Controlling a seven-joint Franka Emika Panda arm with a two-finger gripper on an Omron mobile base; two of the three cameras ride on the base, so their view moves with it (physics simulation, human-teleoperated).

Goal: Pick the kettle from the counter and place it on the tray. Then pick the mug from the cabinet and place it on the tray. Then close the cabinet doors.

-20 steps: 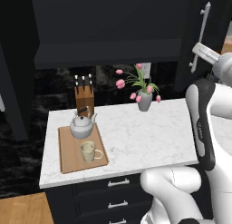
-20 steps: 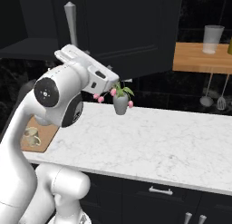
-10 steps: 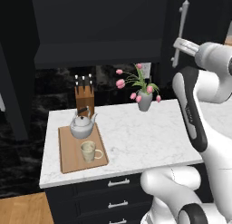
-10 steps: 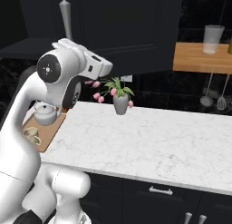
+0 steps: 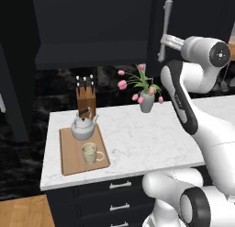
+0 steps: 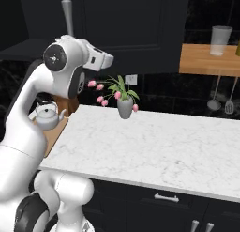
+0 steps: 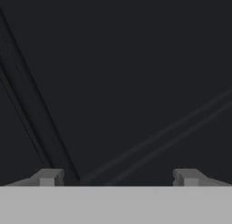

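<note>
Squat silver kettle (image 5: 84, 128), cream mug (image 5: 91, 153), on flat wood tray (image 5: 72, 161)

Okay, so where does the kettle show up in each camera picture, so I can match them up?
Left base view: the kettle sits on the far end of the wooden tray, left of centre.
Right base view: it shows at the left edge, beside the robot's arm.
Hand view: dark cabinet panel; no kettle.
Shared landmark: the flower vase.
</note>
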